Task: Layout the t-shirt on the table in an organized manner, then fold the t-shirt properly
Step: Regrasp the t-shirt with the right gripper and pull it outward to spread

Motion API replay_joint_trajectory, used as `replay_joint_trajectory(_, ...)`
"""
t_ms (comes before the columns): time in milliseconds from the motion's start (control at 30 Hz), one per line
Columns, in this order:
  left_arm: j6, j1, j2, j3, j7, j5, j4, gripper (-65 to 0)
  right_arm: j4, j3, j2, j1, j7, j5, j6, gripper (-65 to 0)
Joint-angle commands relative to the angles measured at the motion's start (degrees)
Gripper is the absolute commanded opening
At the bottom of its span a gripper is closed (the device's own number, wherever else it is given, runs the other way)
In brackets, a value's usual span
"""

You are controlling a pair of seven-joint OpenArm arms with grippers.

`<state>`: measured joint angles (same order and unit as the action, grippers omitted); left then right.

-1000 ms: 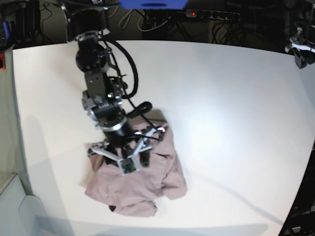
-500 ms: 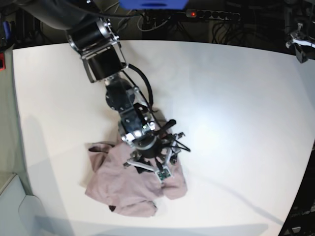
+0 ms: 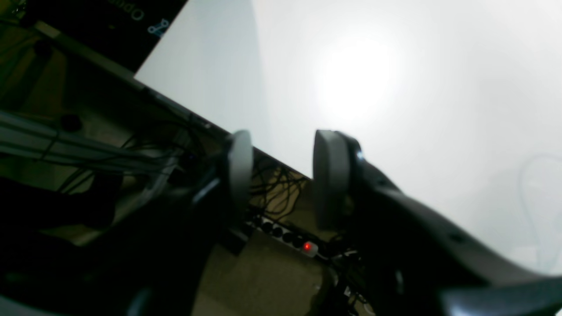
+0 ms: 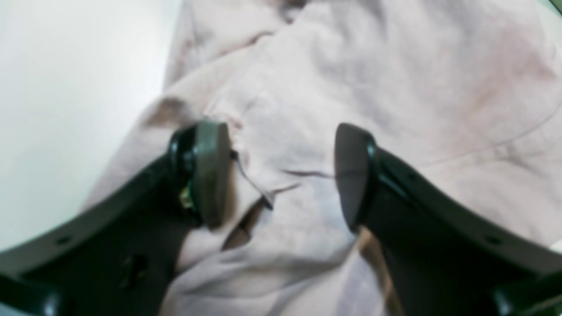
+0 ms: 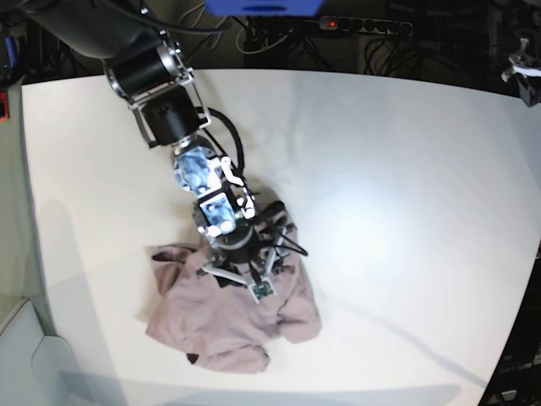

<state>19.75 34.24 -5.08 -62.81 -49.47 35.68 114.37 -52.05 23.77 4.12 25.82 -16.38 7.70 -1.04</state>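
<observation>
The t-shirt (image 5: 211, 326) lies crumpled in a mauve-pink heap on the white table (image 5: 380, 169), near the front left. My right gripper (image 5: 239, 279) hangs over the heap's upper right part. In the right wrist view the right gripper (image 4: 281, 175) is open, its pads spread just above wrinkled folds of the t-shirt (image 4: 395, 79), with no cloth pinched between them. My left gripper (image 3: 283, 175) is partly closed and holds nothing; it sits off the table (image 3: 395, 87), beyond its back edge. Only a bit of the left arm (image 5: 526, 74) shows at the far right corner.
A power strip (image 5: 363, 25) with a red light and tangled cables lie behind the table's back edge; the power strip (image 3: 290, 239) also shows in the left wrist view. A blue object (image 5: 262, 7) hangs at the top. White tabletop stretches to the right of the shirt.
My right arm swung from the shirt's left part over toward its right, then eased back a little. Its jaws spread wider. The heap has barely changed shape.
</observation>
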Motion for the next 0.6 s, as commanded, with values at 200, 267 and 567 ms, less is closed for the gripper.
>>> replay_joint_trajectory(200,0.2,0.2,-0.8,-0.5,1.2,0.6,0.8,-42.0,0.7,0.0,0.3,1.4,2.9,0.0,0.6,-27.5)
replay_joint_trajectory(267,0.2,0.2,-0.8,-0.5,1.2,0.6,0.8,-42.0,0.8,0.0,0.3,1.3,3.4,0.0,0.6,-30.4)
replay_joint_trajectory(567,0.2,0.2,-0.8,-0.5,1.2,0.6,0.8,-42.0,2.3,-0.1,0.2,1.7,3.2,0.0,0.6,-65.0)
